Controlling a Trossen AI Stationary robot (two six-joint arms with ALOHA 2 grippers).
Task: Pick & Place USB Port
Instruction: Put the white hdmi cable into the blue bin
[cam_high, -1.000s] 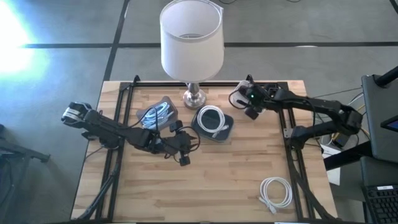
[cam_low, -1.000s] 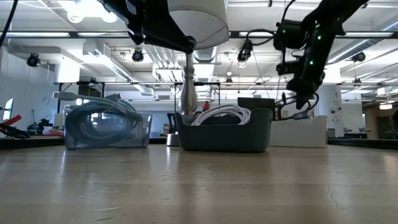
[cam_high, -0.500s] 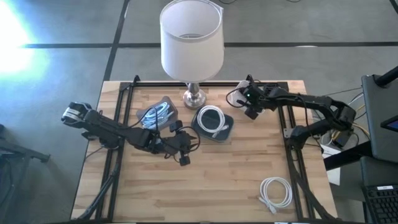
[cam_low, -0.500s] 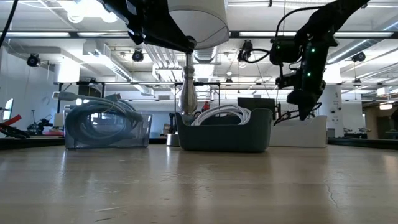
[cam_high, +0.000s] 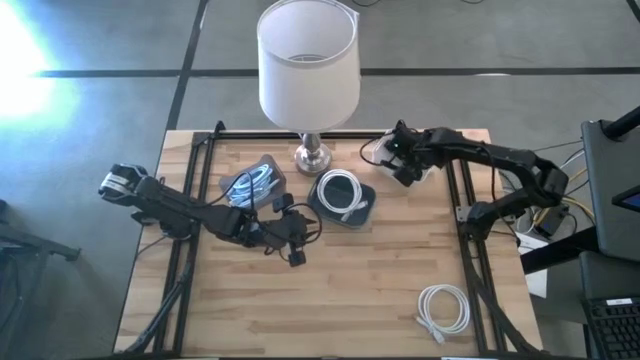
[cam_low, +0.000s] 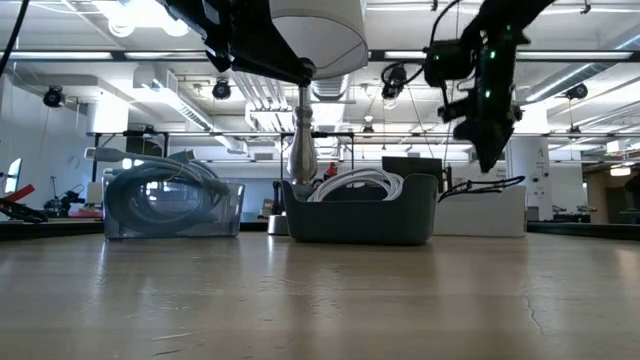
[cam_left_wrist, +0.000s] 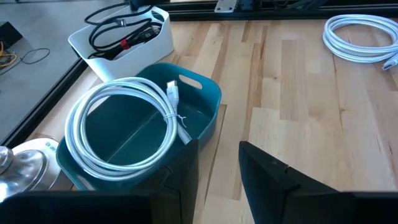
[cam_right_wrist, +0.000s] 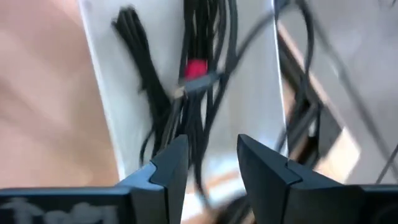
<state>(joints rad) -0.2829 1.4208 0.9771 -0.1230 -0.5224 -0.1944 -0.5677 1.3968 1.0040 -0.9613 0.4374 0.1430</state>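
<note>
Worktop (cam_high: 330, 290): we are looking down on a pale wooden surface with a black frame along its edges.

White bin (cam_left_wrist: 127, 38): we are finding it at the far right corner, holding a tangle of black cables (cam_right_wrist: 199, 68), one of them with a red tag. This is where the task's cables are lying.

Right pincer (cam_high: 403, 172): we are seeing it hanging just above the white bin at the far right corner. Its two dark fingers (cam_right_wrist: 267, 171) are standing apart with a clear gap between them, and nothing is sitting in that gap; the black cables are lying below it in the bin.

Left pincer (cam_high: 297, 257): we are placing it over the middle of the worktop, toward the left edge. Its fingers (cam_left_wrist: 273, 180) are parted and holding nothing.

Teal tray (cam_left_wrist: 208, 102): we are noting it near the far edge, centre, just beside the lamp base (cam_high: 313, 157), with a coiled white cable (cam_left_wrist: 124, 124) resting inside.

Clear box (cam_low: 175, 205): we are listing it to the left of the teal tray, holding a coiled pale cable.

Second white cable coil (cam_high: 444, 308): we are recording it lying loose near the near right corner.

Lamp (cam_high: 308, 62): we are noting its white shade above the far edge.
</note>
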